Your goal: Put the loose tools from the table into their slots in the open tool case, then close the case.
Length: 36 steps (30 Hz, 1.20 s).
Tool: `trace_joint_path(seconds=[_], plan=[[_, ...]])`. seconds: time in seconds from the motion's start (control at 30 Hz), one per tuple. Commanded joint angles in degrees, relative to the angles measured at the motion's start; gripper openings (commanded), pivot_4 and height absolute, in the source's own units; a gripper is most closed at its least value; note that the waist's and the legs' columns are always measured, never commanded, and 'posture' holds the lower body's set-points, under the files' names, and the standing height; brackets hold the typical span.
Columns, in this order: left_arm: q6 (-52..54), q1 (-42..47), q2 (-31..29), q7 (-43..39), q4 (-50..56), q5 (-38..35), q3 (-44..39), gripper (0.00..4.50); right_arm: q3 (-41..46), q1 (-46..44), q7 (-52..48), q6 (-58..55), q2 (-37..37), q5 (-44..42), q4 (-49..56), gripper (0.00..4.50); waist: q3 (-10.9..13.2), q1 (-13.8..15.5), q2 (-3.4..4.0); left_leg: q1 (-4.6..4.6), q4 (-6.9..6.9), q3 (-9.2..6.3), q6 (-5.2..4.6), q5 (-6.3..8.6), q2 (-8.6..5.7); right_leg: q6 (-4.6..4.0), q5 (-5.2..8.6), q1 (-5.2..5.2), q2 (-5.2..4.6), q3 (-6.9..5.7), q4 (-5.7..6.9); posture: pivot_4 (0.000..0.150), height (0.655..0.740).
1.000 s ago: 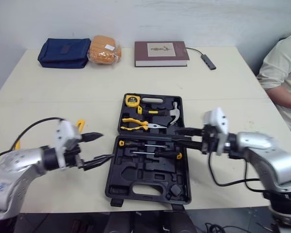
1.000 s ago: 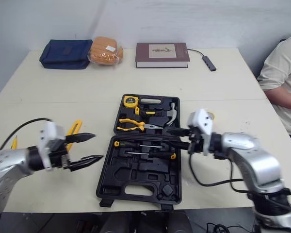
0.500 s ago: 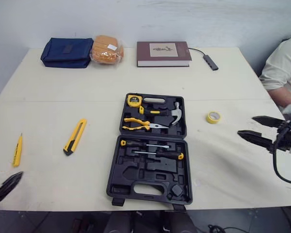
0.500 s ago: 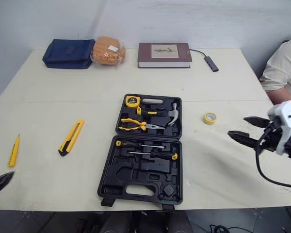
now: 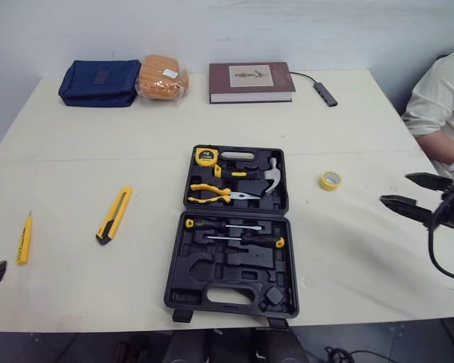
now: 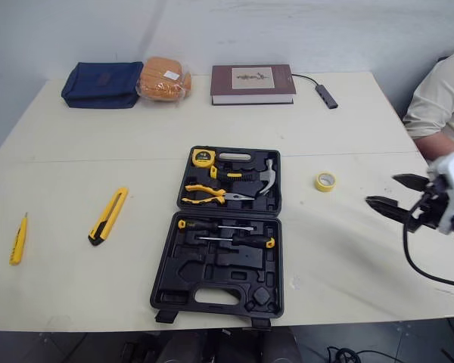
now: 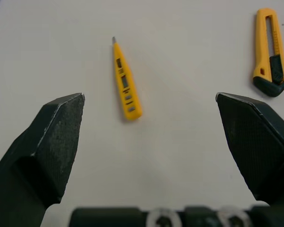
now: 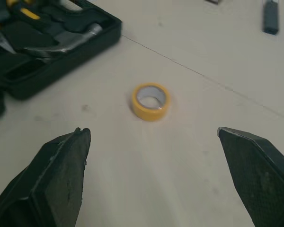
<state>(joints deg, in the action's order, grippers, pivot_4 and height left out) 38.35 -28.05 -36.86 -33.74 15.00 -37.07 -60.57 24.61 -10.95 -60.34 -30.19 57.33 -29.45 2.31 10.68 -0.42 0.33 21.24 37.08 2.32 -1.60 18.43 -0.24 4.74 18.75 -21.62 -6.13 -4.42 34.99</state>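
- tool case (image 5: 231, 261): open flat by the middle of the table's front edge; not yet closed.
- slotted: tape measure (image 5: 206, 157), pliers (image 5: 216, 193), hammer (image 5: 271, 174), two screwdrivers (image 5: 221, 225).
- loose: tape roll (image 5: 331, 180) toward the right edge; utility knife (image 5: 115, 215) and tester pen (image 5: 24, 239) toward the left edge.
- left jaws: wide, empty, facing tester pen.
- right jaws: wide, empty, facing tape roll.
- judged remaining: three tools, then closing.

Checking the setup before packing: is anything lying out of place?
Three tools lie outside the open tool case: tape roll to its right, utility knife and tester pen to its left. Nothing looks damaged.
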Motion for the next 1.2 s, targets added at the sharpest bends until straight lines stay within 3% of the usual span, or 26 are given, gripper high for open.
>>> trace_joint_path(seconds=[0.03,0.23,0.4,0.57,1.17,1.2], plan=[[2.6,1.9,-0.7,4.6,1.4,0.5,1.3,4.50,-2.8,-3.5,0.5,-5.1,-0.5,-5.9,10.4,4.45,0.0,-0.1,0.02,0.00,-0.01,0.00,-0.01,-0.02,0.00,0.01,0.00,-0.01,0.00,0.00,0.01,0.150,0.7400],[5.5,7.9,-2.4,9.2,-2.4,1.7,5.1,4.50,-11.6,-12.5,-0.4,-12.2,-2.5,-14.9,22.0,4.45,0.0,0.2,-0.01,0.06,0.04,0.00,-0.09,-0.06,0.00,0.02,-0.01,-0.03,0.01,-0.02,-0.01,0.150,0.7400],[7.7,13.7,-5.3,10.7,-3.5,2.8,10.3,4.50,-18.1,-19.0,-1.8,-12.5,-5.8,-17.2,24.5,4.45,0.0,0.4,-0.14,0.07,0.05,-0.01,0.20,-0.05,-0.02,0.02,-0.01,-0.02,0.00,-0.04,-0.01,0.150,0.7400],[7.6,16.5,-6.4,12.8,-9.1,5.4,10.3,4.50,-22.0,-22.7,-3.8,-11.5,-7.7,-17.4,25.3,4.45,0.0,-0.4,-0.17,0.06,0.02,0.01,0.16,-0.18,-0.03,0.04,-0.02,-0.03,0.00,-0.03,-0.05,0.150,0.7400],[6.8,24.2,-8.8,8.7,-29.6,8.5,16.8,4.50,-24.7,-28.2,-6.1,-11.6,-10.2,-17.6,24.3,4.45,0.0,-1.1,-0.25,0.03,0.00,0.01,0.28,-0.25,-0.03,0.04,-0.02,-0.07,-0.01,-0.07,0.11,0.150,0.7400],[6.8,24.7,-8.8,8.6,-30.3,8.7,17.3,3.95,-24.8,-28.3,-6.1,-11.6,-10.3,-17.6,24.4,4.50,0.0,-1.0,-0.22,0.03,0.00,0.01,0.29,-0.26,-0.03,0.04,-0.02,-0.07,-0.01,-0.07,0.12,0.150,0.7400]])
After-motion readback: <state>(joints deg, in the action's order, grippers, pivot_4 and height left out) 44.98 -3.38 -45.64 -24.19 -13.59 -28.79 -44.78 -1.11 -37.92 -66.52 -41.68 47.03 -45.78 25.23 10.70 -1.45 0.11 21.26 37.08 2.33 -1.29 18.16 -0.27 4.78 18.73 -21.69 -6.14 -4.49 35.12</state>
